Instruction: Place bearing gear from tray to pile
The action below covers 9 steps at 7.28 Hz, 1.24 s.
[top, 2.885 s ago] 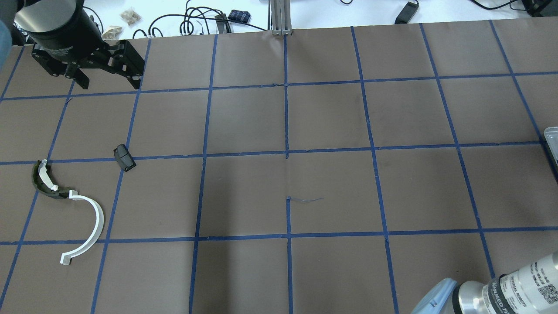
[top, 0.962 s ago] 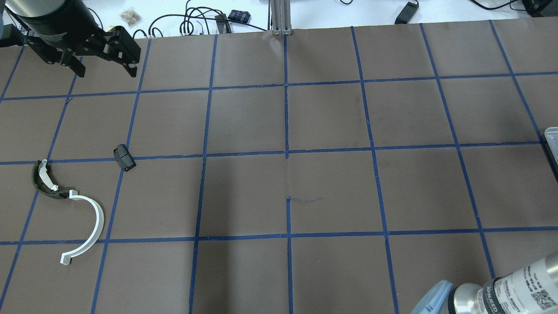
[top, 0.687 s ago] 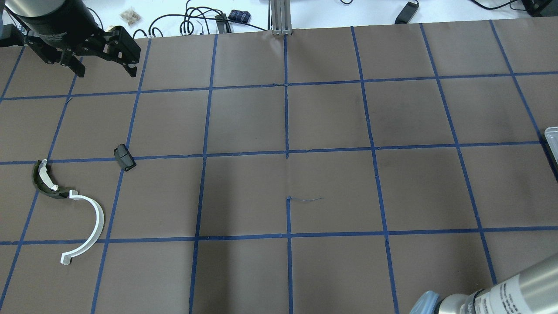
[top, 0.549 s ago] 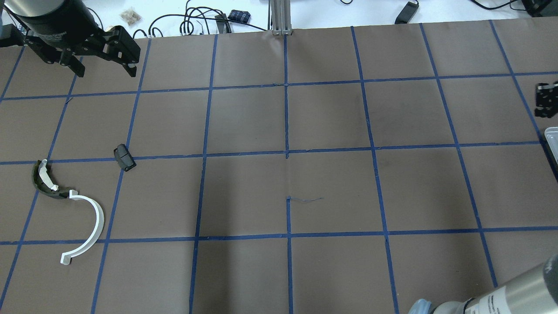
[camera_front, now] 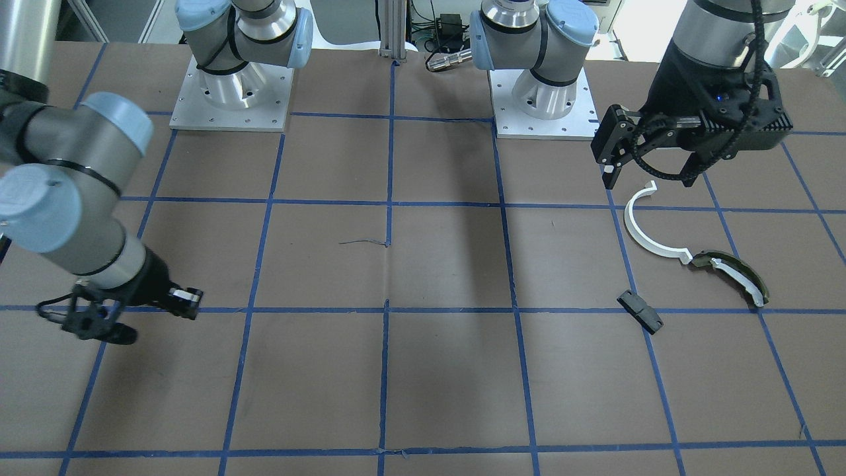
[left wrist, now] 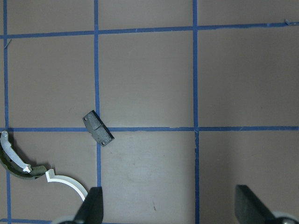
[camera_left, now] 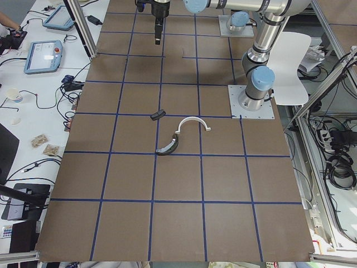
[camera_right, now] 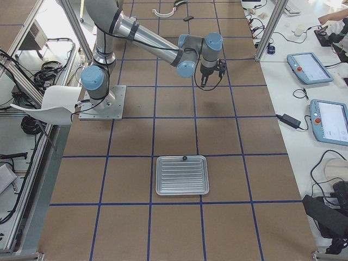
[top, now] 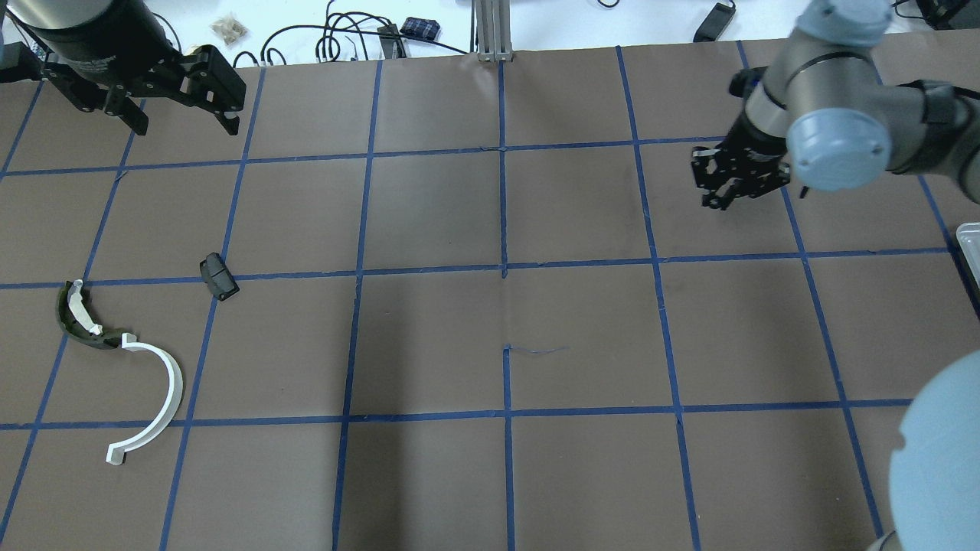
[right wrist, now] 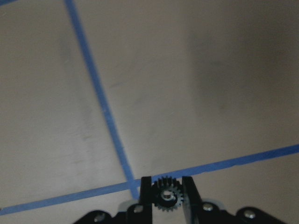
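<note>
Right hand (right wrist: pixel 167 192): clamped on a small black gear (right wrist: pixel 167 196), held over the bench (top: pixel 582 337), well apart from both the tray (camera_right: pixel 182 175) and the pile (top: pixel 115 340). Left hand (top: pixel 186 122): fingers spread wide, holding nothing, above the bench near the pile. Pile: white half-ring (top: pixel 157 398) end to end with an olive curved piece (top: pixel 76 321), black block (top: pixel 218 277) lying near them.
</note>
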Each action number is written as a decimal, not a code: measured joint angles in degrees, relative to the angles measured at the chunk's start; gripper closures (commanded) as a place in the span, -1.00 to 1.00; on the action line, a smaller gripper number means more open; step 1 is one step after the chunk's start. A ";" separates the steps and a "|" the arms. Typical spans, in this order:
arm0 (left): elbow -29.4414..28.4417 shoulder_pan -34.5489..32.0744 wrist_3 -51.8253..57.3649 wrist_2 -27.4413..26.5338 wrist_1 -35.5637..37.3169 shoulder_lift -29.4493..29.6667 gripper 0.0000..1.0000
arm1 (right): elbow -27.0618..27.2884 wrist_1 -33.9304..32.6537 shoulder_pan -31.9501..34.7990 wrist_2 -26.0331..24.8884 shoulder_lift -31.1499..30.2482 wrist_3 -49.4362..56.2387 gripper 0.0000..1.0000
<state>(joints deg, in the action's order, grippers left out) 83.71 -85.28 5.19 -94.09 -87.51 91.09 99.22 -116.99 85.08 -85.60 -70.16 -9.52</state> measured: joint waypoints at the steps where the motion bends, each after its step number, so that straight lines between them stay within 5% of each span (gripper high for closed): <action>1: -0.04 0.01 0.02 0.07 -0.02 0.00 -1.00 | 0.99 -0.77 6.16 0.25 0.14 -6.49 1.00; 4: -0.47 0.06 0.03 0.12 -0.05 0.04 -1.00 | 2.62 -5.12 20.41 1.58 1.37 -22.22 1.00; 7: -0.70 0.05 0.08 -0.02 -0.12 -0.04 -1.00 | 5.23 -12.17 26.17 4.32 3.74 -27.15 1.00; 8: -0.84 0.03 0.09 -0.03 -0.12 -0.02 -1.00 | 5.76 -13.06 27.69 4.62 4.21 -29.06 0.35; 9: -0.94 0.02 0.09 -0.03 -0.12 0.01 -1.00 | 6.28 -13.37 28.61 4.54 4.52 -29.88 -0.99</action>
<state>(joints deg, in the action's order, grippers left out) 82.77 -85.25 5.27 -94.13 -87.63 91.10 105.49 -130.36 113.69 -81.07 -65.64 -39.40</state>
